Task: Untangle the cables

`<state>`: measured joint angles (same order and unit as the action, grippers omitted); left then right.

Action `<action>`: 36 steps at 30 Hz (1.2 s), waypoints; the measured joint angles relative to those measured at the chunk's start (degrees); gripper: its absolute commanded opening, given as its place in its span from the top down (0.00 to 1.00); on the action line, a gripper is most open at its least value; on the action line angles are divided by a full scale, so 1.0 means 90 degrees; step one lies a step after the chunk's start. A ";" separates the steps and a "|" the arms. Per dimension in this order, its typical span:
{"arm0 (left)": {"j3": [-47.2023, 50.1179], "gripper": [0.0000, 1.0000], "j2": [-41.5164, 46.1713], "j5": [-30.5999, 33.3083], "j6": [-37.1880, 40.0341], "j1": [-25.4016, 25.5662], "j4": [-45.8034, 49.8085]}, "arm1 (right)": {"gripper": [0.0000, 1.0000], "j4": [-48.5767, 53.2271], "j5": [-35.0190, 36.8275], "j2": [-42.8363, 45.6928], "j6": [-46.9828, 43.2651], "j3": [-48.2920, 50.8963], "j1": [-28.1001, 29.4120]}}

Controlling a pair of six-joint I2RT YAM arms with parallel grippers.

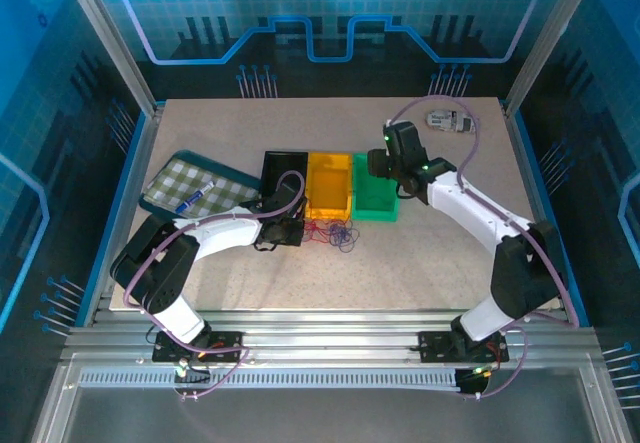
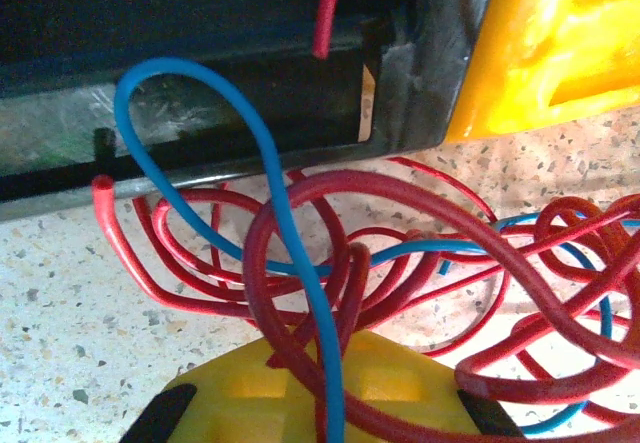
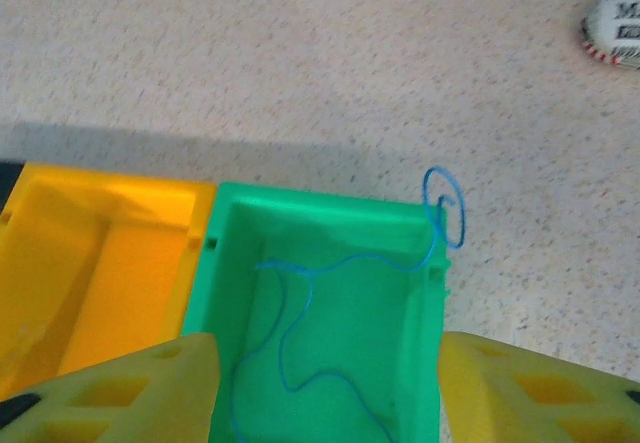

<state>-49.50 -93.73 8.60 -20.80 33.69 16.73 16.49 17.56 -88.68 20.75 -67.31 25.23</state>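
Lying on the speckled table just in front of the orange bin, the cables form a small loose knot of thin, glossy, rubbery strands. In the left wrist view they are mostly red loops curling over one another, with one bright blue strand arching up through them. A cut red end pokes out on the side away from the orange bin.

The orange bin is smooth moulded plastic, rectangular and open-topped. A black bin of the same shape touches it on its left and a green bin on its right. Further left of the orange bin lies a shallow tray with a green-and-white checked lining, and a pen rests on it.

The left gripper sits at the near end of the black bin, left of the orange bin. Its yellow jaws are closed, and red and blue strands run down into them, so it grips the cables.

The right gripper hovers over the green bin, right of the orange bin. Its blocky yellow fingers are part open, much less than the width of that bin, and touch nothing. A separate thin blue wire snakes across the green floor, one curl hooked over the far rim.
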 measured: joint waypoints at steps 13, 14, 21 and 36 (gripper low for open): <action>0.0022 1.00 0.0131 -0.0542 0.0185 0.0000 -0.0085 | 0.41 -0.0627 -0.2254 -0.0136 -0.0631 0.1532 0.1630; 0.0036 1.00 0.0204 -0.0665 0.0214 -0.0002 -0.0107 | 0.41 -0.0614 -0.2348 -0.0330 -0.0668 0.1469 0.1678; 0.0272 0.52 0.0797 -0.1326 0.0357 -0.0199 -0.0185 | 0.41 -0.0534 -0.2390 -0.1294 -0.0843 0.0877 0.1734; 0.0478 0.51 0.1326 -0.1659 0.0187 -0.0559 -0.0029 | 0.46 -0.0850 -0.2718 -0.1394 -0.0860 0.1095 0.1695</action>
<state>-45.19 -81.80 -6.33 -19.11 28.67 16.47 8.84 -6.90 -101.23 13.02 -57.45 40.49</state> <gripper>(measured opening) 0.490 0.545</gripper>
